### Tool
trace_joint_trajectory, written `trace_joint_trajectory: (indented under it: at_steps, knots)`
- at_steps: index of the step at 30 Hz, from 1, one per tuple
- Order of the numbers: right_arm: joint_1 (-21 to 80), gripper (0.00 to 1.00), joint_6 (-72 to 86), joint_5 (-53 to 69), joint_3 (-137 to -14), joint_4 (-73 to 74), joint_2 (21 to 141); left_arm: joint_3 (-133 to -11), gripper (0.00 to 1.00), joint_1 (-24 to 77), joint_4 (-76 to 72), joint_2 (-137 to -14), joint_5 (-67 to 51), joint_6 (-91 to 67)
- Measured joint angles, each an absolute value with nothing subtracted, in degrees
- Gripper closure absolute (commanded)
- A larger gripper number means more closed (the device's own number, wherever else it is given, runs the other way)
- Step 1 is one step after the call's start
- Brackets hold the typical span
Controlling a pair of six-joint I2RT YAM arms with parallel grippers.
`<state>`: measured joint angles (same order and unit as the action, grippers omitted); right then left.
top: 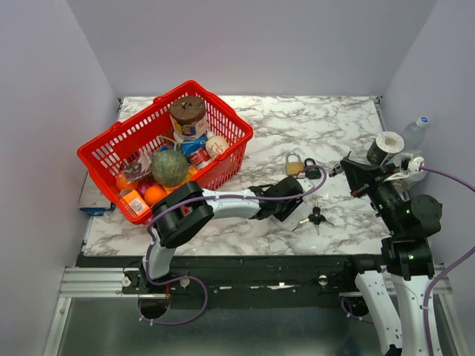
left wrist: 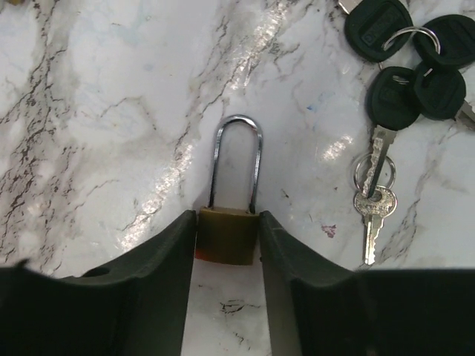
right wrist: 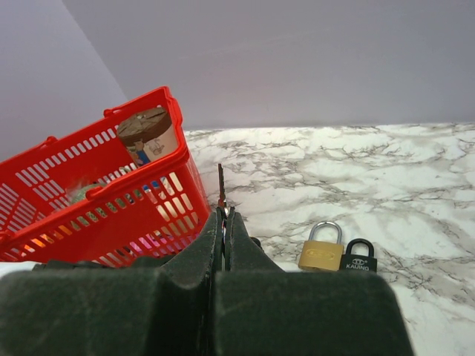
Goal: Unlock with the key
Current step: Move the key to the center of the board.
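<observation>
Brass padlock (left wrist: 228, 239) grasped by left end effector (left wrist: 228, 219), unseen from above, right end effector (right wrist: 223, 213) clenched on key (right wrist: 220, 182)

padlock (left wrist: 228, 237): lower body visible between the fingers of the left gripper (left wrist: 228, 219)
key (right wrist: 220, 185): only a thin edge-on blade shows above the right gripper (right wrist: 224, 212)
bunch of keys (left wrist: 404, 55): cut by top edge

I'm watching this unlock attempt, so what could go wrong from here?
The left gripper pinches only the sides of the padlock, so it could slip or swivel. The right gripper grips the key at its very fingertips; it might twist on insertion. The key bunch lies close enough to snag.
</observation>
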<state>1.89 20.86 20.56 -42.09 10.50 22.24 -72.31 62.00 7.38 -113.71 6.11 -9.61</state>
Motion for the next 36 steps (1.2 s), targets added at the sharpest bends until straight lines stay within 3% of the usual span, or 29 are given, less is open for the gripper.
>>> trace_joint_trajectory:
  at_steps: [5,22,25,28,29,32,36]
  knots:
    - [1.9,0.99,20.9,20.6,-42.1,10.5,22.2,-72.2,0.77,62.2,7.3,-113.7,5.1,-9.9]
    - [1.9,0.99,17.2,27.4,-42.7,11.2,26.7,-60.9,0.76,59.9,5.7,-105.7,16.4,-37.4]
    - [1.9,0.99,16.4,29.6,-42.7,11.5,28.0,-60.3,0.72,59.4,5.9,-105.2,17.8,-41.1]
    - [1.9,0.99,15.5,31.2,-42.7,11.8,29.0,-60.2,0.58,59.4,6.3,-105.1,18.9,-44.1]
    - [1.9,0.99,15.3,31.5,-42.7,11.9,29.2,-60.2,0.5,59.4,6.5,-105.1,19.0,-44.7]
    - [1.9,0.99,14.5,32.0,-42.7,12.1,29.4,-60.3,0.39,59.4,7.0,-105.0,19.5,-46.3]
    - [1.9,0.99,13.8,32.1,-42.7,12.2,29.4,-60.3,0.38,59.4,8.5,-104.4,20.1,-47.5]
